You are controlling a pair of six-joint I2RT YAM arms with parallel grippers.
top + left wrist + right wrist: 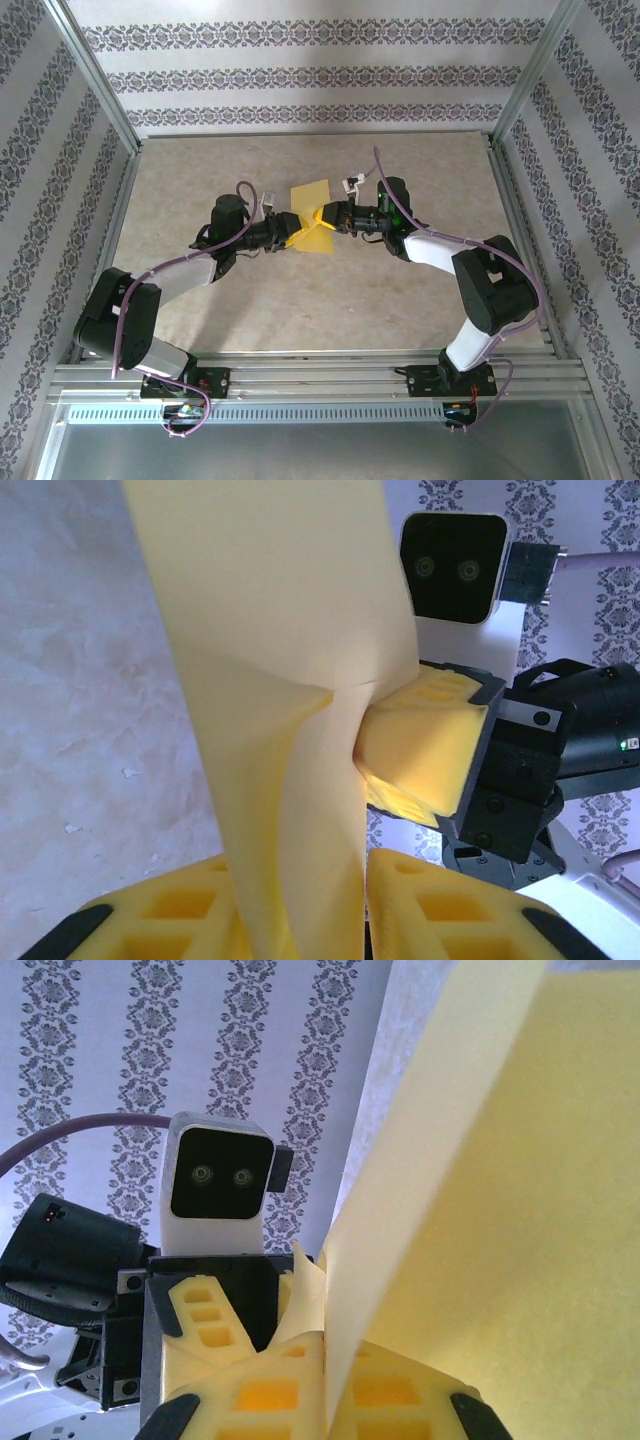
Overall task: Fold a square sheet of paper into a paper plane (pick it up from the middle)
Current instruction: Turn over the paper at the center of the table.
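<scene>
The square sheet of paper [310, 192] is yellow, creased and bunched, and it hangs above the middle of the table between both grippers. My right gripper [326, 218] is shut on it: in the right wrist view its tips [328, 1350] pinch a fold of the paper [500, 1210]. My left gripper [293, 235] faces it from the left. In the left wrist view its jaws [300, 880] stand narrow around a loose hanging fold of the paper [270, 630], with a thin gap at the right finger [440, 910]. The right gripper's fingers [425, 740] press into the sheet from behind.
The beige table [200, 180] lies inside a metal frame with patterned walls [300, 70] on three sides. Both arms meet at mid-table, their wrists almost touching. The left wrist's camera housing [218, 1180] sits close before the right gripper.
</scene>
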